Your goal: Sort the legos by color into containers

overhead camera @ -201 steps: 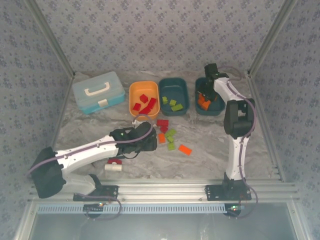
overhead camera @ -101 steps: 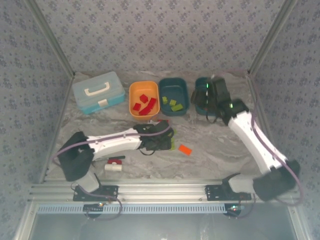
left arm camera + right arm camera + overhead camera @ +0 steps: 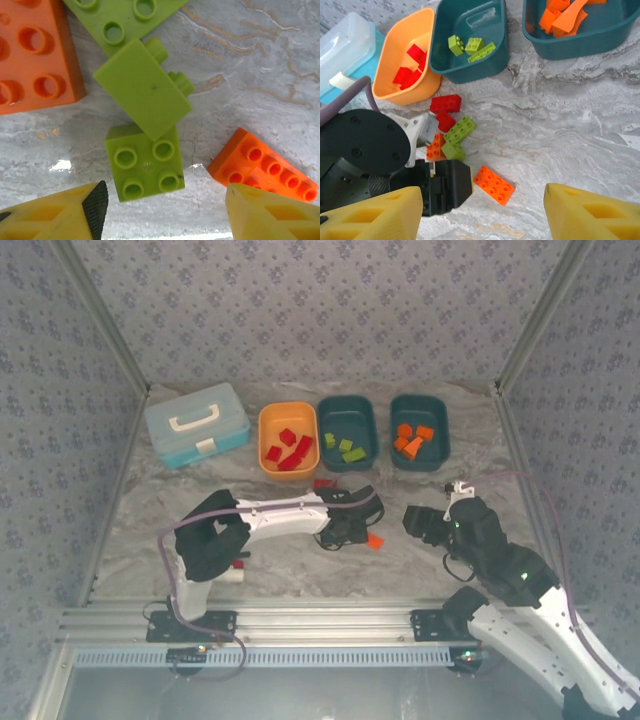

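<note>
Now my left gripper [image 3: 165, 207] hangs open over the worktop [image 3: 250, 75]. A lime green brick [image 3: 145, 170] lies between its fingers, not clamped, and an orange brick [image 3: 262, 167] lies just beside one finger. My right gripper [image 3: 482, 205] is open too, and empty. The red legos [image 3: 412, 52] lie in the orange tub [image 3: 427, 35], green ones in the middle teal tub [image 3: 470, 70], and orange ones in the far teal tub [image 3: 570, 47]. A few lie loose nearby.

No readable text, label, brand or number — neither on legos [image 3: 144, 170], containers [image 3: 475, 17] nor case [image 3: 195, 420]
</note>
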### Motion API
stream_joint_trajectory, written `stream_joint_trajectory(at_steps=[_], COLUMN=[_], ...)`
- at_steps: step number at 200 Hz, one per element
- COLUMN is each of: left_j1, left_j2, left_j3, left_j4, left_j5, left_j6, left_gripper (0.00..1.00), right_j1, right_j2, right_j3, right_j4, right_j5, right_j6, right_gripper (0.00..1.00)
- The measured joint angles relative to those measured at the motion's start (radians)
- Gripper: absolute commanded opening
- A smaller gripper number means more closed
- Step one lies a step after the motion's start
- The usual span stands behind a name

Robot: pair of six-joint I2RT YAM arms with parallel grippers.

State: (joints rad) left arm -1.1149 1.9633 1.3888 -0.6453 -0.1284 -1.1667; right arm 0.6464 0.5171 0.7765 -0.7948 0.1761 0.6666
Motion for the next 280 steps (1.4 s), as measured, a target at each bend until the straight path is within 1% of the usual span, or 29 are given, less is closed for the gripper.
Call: stream_joint_trajectory(at_steps=[14,39,71,79,95,120,161,183,200,209,222,242,256,267,280], left_j1=[0.001,0.002,0.004,0.006,0.009,0.008,0.002,0.002,0.018,0.037,0.089,0.201,0.285,0.328,0.387], left_j2=[0.01,0.028,0.049,0.052,0.055,0.055,0.025,-0.044,-0.096,-0.116,-0.128,-0.108,-0.05,0.0,0.103], left_j3=[0.007,0.01,0.014,0.019,0.025,0.03,0.03,0.043,0.092,0.126,0.189,0.292,0.393,0.454,0.576], left_j4=[-0.013,-0.022,-0.031,-0.037,-0.035,-0.035,-0.042,-0.075,-0.105,-0.108,-0.109,-0.102,-0.093,-0.086,-0.088], left_j5=[-0.014,-0.033,-0.046,-0.048,-0.053,-0.063,-0.086,-0.09,-0.08,-0.067,-0.04,0.013,0.045,0.061,0.089], left_j6=[-0.006,-0.01,-0.009,-0.009,-0.008,0.006,0.025,0.05,0.086,0.109,0.154,0.233,0.298,0.336,0.389], left_gripper=[0.58,0.57,0.49,0.44,0.3,0.15,0.14,0.14,0.14,0.14,0.14,0.13,0.12,0.12,0.11], right_j1=[0.003,0.006,0.01,0.012,0.018,0.027,0.034,0.042,0.045,0.048,0.055,0.069,0.077,0.084,0.092], right_j2=[0.001,0.001,0.001,0.001,0.002,0.003,0.013,0.017,0.037,0.055,0.092,0.142,0.166,0.18,0.191], right_j3=[0.0,0.0,0.0,0.0,-0.004,-0.02,-0.025,-0.026,-0.027,-0.028,-0.028,-0.027,-0.027,-0.027,-0.027], right_j4=[-0.01,-0.012,-0.011,-0.011,-0.011,-0.01,-0.01,-0.008,0.002,0.011,0.027,0.056,0.076,0.091,0.111], right_j5=[0.0,-0.002,-0.007,-0.007,-0.008,-0.008,-0.014,-0.024,-0.036,-0.042,-0.045,-0.045,-0.045,-0.044,-0.044], right_j6=[0.0,0.003,0.009,0.011,0.019,0.026,0.026,0.026,0.025,0.025,0.025,0.026,0.029,0.034,0.042], right_gripper=[0.67,0.67,0.67,0.67,0.67,0.67,0.67,0.67,0.67,0.66,0.66,0.66,0.66,0.66,0.66])
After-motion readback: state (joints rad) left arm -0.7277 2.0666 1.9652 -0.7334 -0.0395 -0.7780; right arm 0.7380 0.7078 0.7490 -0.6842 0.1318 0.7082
